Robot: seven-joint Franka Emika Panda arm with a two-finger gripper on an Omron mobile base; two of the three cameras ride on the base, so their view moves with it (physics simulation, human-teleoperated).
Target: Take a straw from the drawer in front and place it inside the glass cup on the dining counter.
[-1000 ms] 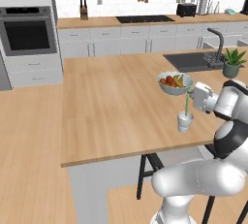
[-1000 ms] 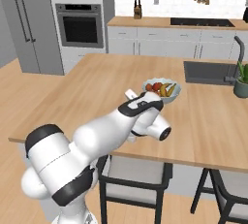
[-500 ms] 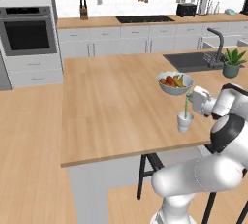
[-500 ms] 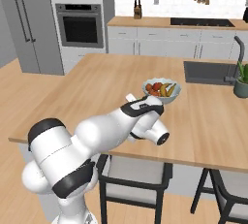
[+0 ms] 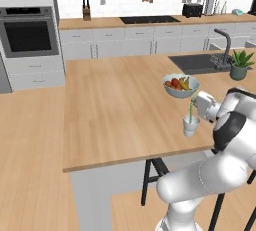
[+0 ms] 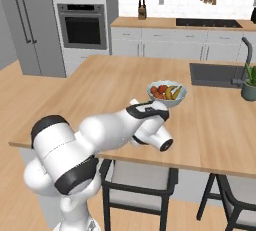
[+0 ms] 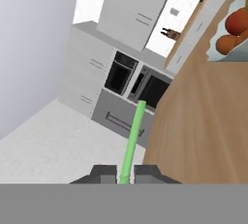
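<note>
The glass cup [image 5: 190, 125] stands near the front right edge of the dining counter [image 5: 115, 105], just in front of the fruit bowl. The green straw [image 5: 191, 109] rises steeply from the cup's mouth to my gripper [image 5: 198, 103], which is at the cup's upper right. In the hand view the straw [image 7: 132, 138] runs out from between my two dark fingertips [image 7: 104, 172], and the gripper [image 7: 125, 177] is shut on it. In the right base view my own forearm covers the cup. The drawer is out of view.
A white bowl of fruit [image 5: 180, 85] sits just behind the cup, also visible as the bowl [image 6: 167, 93]. A sink with faucet [image 5: 223, 50] and a potted plant [image 5: 240, 64] are at the counter's far right. Dark stools [image 6: 137, 187] stand below the counter's front edge.
My hand has eased slightly down and toward the cup with the straw still in it. The cup and the bowl stay put.
</note>
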